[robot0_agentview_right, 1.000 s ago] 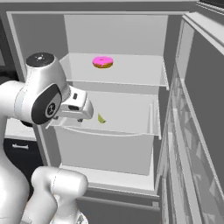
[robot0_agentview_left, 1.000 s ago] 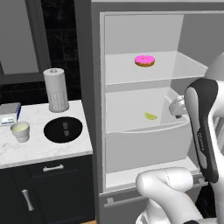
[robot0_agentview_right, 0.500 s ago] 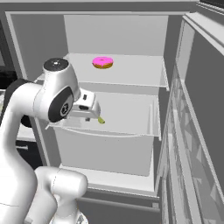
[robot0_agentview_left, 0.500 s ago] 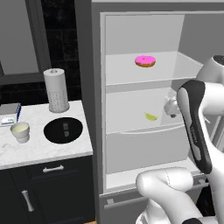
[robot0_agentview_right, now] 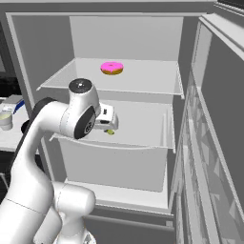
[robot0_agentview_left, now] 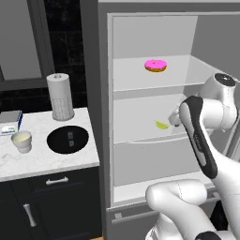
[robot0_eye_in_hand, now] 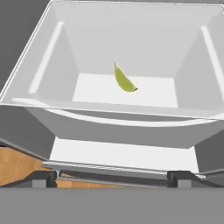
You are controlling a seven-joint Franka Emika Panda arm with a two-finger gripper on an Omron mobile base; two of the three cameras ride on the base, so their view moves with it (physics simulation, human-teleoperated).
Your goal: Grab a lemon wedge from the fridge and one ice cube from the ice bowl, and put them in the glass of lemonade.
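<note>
Lemon wedge (robot0_eye_in_hand: 124, 80) sits alone on the fridge's (robot0_agentview_left: 140, 56) middle shelf, roughly centred and toward the front, lying on its side with one tip pointing up-left in the hand view. Nothing touches it. In the left base view it's the small yellow-green sliver (robot0_agentview_left: 162, 125) just left of the hand.

Gripper (robot0_eye_in_hand: 111, 178) is spread wide and empty, the two fingertips far apart at the bottom of the hand view, with the wedge centred between them but well ahead. The hand is above shelf height, near the shelf's front lip, aimed down; that looks like an approach from above so the fingers can pass either side of the wedge. In the right base view the hand (robot0_agentview_right: 106, 119) hides most of the wedge, so how close it is to the wedge is hard to call from there; a bit of green shows just beside it.

Pink doughnut (robot0_agentview_left: 155, 65) is on the shelf above, clear of the reach path.

Remaining items are on the counter to the left of the fridge: the ice bowl (robot0_agentview_left: 68, 139), black and flat with what look like cubes in it, and the glass of lemonade (robot0_agentview_left: 21, 141) just beside it to the left. Tall white perforated cylinder (robot0_agentview_left: 60, 96) stands behind them.

My read: first step, wedge not yet grasped. Small and thin, so it'll need a clean centred pinch.
</note>
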